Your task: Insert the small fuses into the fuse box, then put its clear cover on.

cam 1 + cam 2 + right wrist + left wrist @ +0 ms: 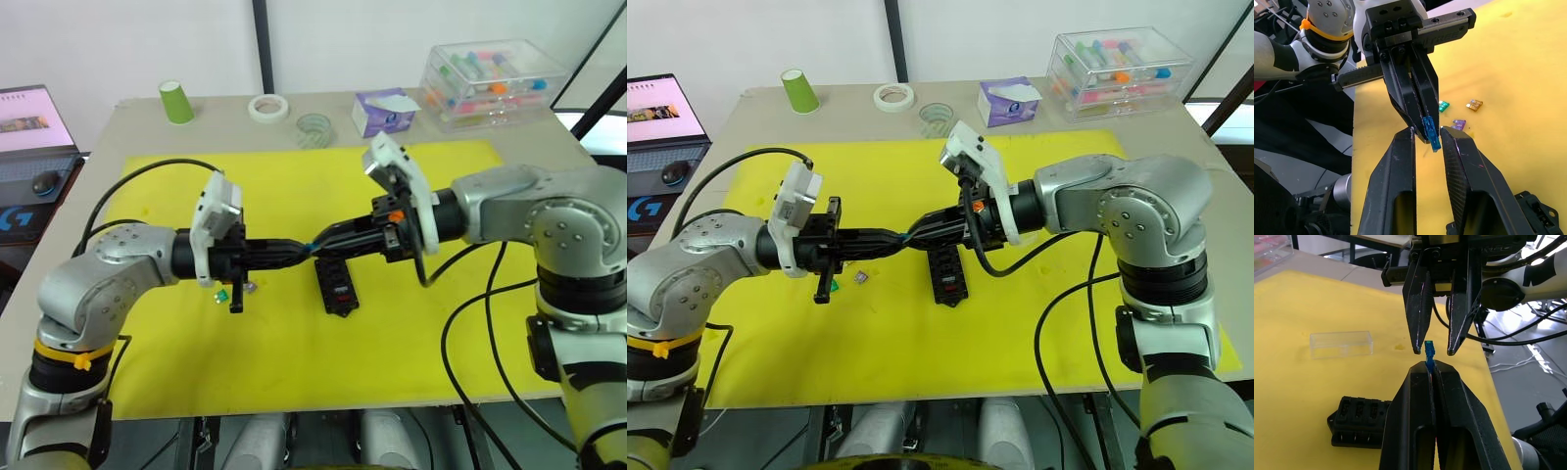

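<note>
Closed together, the jaws of the left gripper (1430,366) clamp the lower end of a blue fuse (1429,351), whose upper half stands free beyond the fingertips. Facing it tip to tip, the right gripper (1433,351) has its jaws parted by a narrow gap, one finger on either side of the fuse's free end and, as far as the left wrist view shows, not yet touching it. The fuse's long axis runs along the line joining the two grippers, so the exposed end points straight into the right gripper's opening. In the right wrist view the blue fuse (1431,132) sits just at the mouth of that opening and tilts slightly toward one finger.

Both grippers meet in mid-air above the yellow mat (294,362). The fuse box (336,286) lies on the mat directly beneath the meeting point, a little nearer the right gripper (321,243), with its slots facing up and some already filled. Loose fuses, one green (1444,105), one amber (1474,104) and one pale purple (1458,124), rest on the mat below the left gripper (306,247). The clear cover (1341,343) lies flat on the mat beyond the fuse box, well apart from both sets of jaws.

Judged step: a hand-over of the fuse from left to right, needing the right jaws to close on the free end before the left ones release.
</note>
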`<action>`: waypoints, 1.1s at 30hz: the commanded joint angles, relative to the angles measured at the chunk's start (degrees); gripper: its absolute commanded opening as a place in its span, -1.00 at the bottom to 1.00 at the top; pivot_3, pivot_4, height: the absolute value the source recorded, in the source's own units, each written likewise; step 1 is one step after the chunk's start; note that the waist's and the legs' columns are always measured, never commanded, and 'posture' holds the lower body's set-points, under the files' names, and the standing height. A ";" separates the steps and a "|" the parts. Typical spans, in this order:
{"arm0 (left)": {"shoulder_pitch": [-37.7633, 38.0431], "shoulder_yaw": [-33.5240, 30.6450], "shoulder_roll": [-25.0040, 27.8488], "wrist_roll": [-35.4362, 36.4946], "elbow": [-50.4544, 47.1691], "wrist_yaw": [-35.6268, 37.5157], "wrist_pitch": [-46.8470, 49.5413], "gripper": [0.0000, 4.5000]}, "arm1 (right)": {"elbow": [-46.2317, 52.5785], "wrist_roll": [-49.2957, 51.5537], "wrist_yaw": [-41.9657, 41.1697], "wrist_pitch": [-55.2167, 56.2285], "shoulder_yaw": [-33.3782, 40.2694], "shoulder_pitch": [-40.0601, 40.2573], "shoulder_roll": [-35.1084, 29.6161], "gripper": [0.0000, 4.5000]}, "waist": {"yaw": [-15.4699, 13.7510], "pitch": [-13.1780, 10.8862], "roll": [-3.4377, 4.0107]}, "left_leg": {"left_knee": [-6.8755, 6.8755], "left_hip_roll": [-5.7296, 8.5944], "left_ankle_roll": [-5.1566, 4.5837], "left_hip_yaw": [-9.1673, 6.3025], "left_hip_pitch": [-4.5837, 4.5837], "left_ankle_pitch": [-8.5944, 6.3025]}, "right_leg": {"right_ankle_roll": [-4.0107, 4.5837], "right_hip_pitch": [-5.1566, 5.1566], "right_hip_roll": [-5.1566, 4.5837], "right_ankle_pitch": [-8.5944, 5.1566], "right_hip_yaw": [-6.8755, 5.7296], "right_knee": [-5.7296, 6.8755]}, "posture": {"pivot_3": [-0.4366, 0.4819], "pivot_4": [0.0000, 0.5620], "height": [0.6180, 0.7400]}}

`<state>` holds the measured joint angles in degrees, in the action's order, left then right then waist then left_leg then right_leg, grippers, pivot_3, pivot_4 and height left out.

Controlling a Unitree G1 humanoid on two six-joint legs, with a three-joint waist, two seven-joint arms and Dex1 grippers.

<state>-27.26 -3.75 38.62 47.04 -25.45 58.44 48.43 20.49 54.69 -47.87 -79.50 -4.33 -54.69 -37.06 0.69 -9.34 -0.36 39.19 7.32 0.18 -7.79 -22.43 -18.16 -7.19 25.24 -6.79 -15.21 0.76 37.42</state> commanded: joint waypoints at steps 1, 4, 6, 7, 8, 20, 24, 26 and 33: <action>-0.47 -0.68 0.82 1.38 -1.24 -0.11 -0.60 -1.00 | 0.71 0.19 -0.43 1.06 0.08 -1.76 -0.41 -0.63 | 0.00 0.00 0.00 | 0.00 0.00 0.00 0.00 0.00 0.00 | 0.00 0.00 0.00 0.00 0.00 0.00 | -0.05 -0.47 1.00; -0.48 -0.77 0.91 1.36 -1.14 -0.05 -0.73 -1.00 | 1.10 -0.09 -0.64 1.35 -0.35 -1.44 -0.96 -0.63 | 0.01 0.00 0.00 | 0.00 0.00 0.00 0.00 0.00 0.00 | 0.00 0.00 0.00 0.00 0.00 0.00 | -0.05 -0.47 1.00; -0.45 -0.81 0.94 1.37 -1.10 -0.01 -0.78 -1.00 | 1.18 -0.17 -0.68 1.56 -0.55 -1.32 -1.15 -0.63 | 0.00 0.00 0.00 | 0.00 0.00 0.00 0.00 0.00 0.00 | 0.00 0.00 0.00 0.00 0.00 0.00 | -0.05 -0.47 1.00; -0.41 -0.82 0.94 1.36 -1.09 0.00 -0.82 -1.00 | 1.19 -0.16 -0.70 1.66 -0.63 -1.32 -1.22 -0.63 | 0.00 0.00 0.00 | 0.00 0.00 0.00 0.00 0.00 0.00 | 0.00 0.00 0.00 0.00 0.00 0.00 | -0.05 -0.47 1.00; -0.31 -0.88 0.95 1.43 -1.19 0.01 -0.81 -1.00 | 1.22 -0.14 -0.70 1.71 -0.66 -1.30 -1.24 -0.63 | 0.00 0.00 0.00 | 0.00 0.00 0.00 0.00 0.00 0.00 | 0.00 0.00 0.00 0.00 0.00 0.00 | -0.05 -0.47 1.00; -0.92 -0.44 1.78 2.22 -1.12 -0.82 -0.78 -1.00 | 1.13 -0.49 -1.47 2.66 -1.07 -1.50 -1.44 -0.89 | -0.02 0.00 0.00 | 0.00 0.00 0.00 0.00 0.00 0.00 | 0.00 0.00 0.00 0.00 0.00 0.00 | -0.05 -0.47 1.00; -1.19 0.11 1.85 1.88 -0.57 -0.73 -1.18 -1.00 | 1.36 -0.62 -1.65 2.92 -1.31 -1.34 -1.87 -1.00 | -0.01 0.00 0.00 | 0.00 0.00 0.00 0.00 0.00 0.00 | 0.00 0.00 0.00 0.00 0.00 0.00 | -0.05 -0.47 1.00; -1.13 0.25 1.89 1.89 -0.72 -0.82 -1.22 -1.00 | 1.44 -0.63 -1.77 3.02 -1.39 -1.26 -2.09 -1.00 | 0.00 0.00 0.00 | 0.00 0.00 0.00 0.00 0.00 0.00 | 0.00 0.00 0.00 0.00 0.00 0.00 | -0.05 -0.47 1.00; -2.05 3.48 4.71 -1.32 -0.19 -1.47 0.51 -1.00 | 2.12 -1.52 -2.24 3.84 -2.55 -1.37 -3.43 -1.00 | -0.04 0.00 -0.01 | 0.00 0.00 0.00 0.00 0.00 0.00 | 0.00 0.00 0.00 0.00 0.00 0.00 | -0.05 -0.47 1.00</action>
<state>-28.80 -1.09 41.68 47.87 -25.59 57.24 48.59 21.08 53.57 -49.43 -76.95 -7.45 -54.69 -39.45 0.65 -9.35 -0.36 39.19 7.32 0.18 -7.79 -22.43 -18.16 -7.19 25.23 -6.79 -15.21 0.76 37.41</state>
